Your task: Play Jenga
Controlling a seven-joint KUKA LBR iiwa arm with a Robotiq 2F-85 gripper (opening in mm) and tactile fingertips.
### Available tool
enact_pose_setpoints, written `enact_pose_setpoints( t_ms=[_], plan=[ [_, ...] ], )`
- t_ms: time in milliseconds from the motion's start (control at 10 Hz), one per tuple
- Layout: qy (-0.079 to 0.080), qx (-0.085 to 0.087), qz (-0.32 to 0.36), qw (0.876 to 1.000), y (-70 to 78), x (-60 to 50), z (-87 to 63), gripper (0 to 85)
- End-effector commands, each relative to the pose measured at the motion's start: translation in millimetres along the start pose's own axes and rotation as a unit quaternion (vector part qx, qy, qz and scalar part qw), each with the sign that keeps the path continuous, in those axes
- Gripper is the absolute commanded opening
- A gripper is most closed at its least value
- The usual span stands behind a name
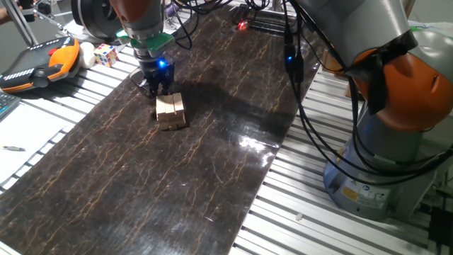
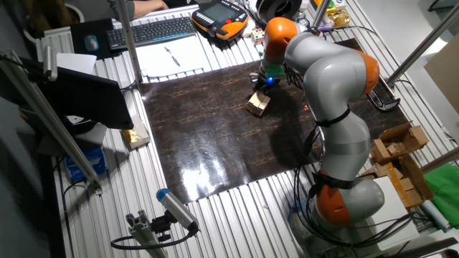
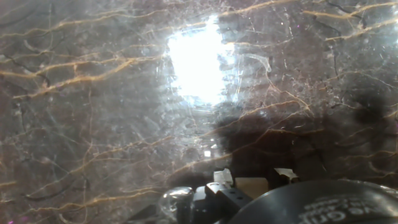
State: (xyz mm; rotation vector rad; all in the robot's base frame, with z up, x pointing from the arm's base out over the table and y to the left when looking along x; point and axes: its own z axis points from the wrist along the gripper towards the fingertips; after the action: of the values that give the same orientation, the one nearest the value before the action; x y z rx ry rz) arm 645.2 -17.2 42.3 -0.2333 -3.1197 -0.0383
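Note:
The Jenga stack (image 1: 170, 112) is a small cube of tan wooden blocks on the dark marble mat; it also shows in the other fixed view (image 2: 258, 104). My gripper (image 1: 157, 88) is low over the mat, right behind the stack and close to its top edge, also seen in the other fixed view (image 2: 267, 83). In the hand view the fingertips (image 3: 222, 177) stand at the bottom edge with a tan wooden block (image 3: 250, 186) between them. The rest of the stack is out of the hand view.
A multicoloured puzzle cube (image 1: 106, 54) and an orange teach pendant (image 1: 42, 64) lie beyond the mat's far left edge. The arm's base (image 1: 368, 177) stands at the right. Cables hang over the mat's right side. A keyboard (image 2: 154, 30) and open cardboard boxes (image 2: 401, 154) lie off the mat.

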Motion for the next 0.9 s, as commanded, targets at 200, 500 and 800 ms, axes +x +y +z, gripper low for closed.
enact_pose_setpoints(
  t_ms=[200,500,800],
  plan=[
    [0.002,0.003,-0.003,1.000,-0.2,-0.1,-0.3,36.7],
    [0.005,0.004,-0.006,1.000,-0.2,-0.1,-0.2,34.7],
    [0.007,0.005,-0.008,1.000,-0.3,-0.2,-0.3,33.3]
  ],
)
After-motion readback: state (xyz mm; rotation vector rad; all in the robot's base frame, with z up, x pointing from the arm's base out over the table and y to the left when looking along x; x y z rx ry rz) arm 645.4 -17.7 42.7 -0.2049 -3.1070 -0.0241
